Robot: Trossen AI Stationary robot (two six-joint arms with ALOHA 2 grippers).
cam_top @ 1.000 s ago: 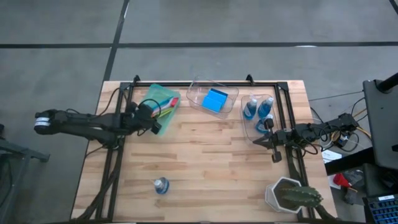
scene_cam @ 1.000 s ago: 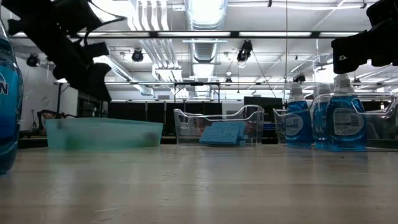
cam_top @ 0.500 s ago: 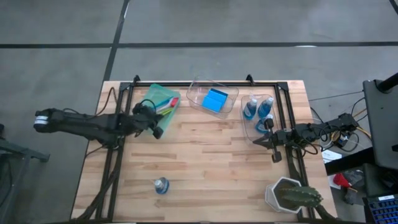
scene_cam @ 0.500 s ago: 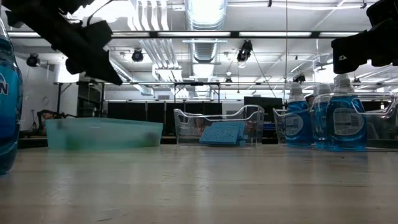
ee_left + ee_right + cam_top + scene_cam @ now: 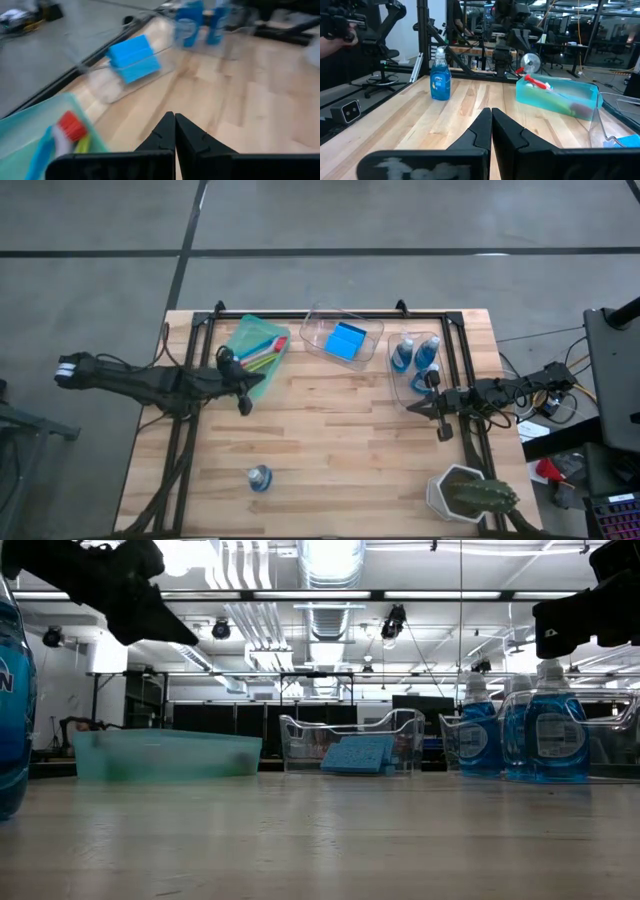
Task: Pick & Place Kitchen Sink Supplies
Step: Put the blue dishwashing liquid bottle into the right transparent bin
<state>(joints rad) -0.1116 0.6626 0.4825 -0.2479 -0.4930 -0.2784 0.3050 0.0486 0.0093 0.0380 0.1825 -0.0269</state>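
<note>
My left gripper is shut and empty. It hangs just off the near side of the teal bin, where red, blue and yellow-green brushes lie. A light-blue sponge lies in the middle clear bin. Three blue-liquid bottles stand in the right clear bin. One more bottle stands upright on the table near the front left. At the right, my right gripper waits shut and empty beside the bottle bin.
A cactus in a white pot stands at the near right corner. A black frame runs along the far edge and down both sides of the table. Bare wood spans the table's middle and front.
My left gripper has shut with nothing in it, risen from the teal bin and drawn back a little toward the near edge. It has tipped up from pointing steeply down to nearly level. The brushes stay in the bin.
</note>
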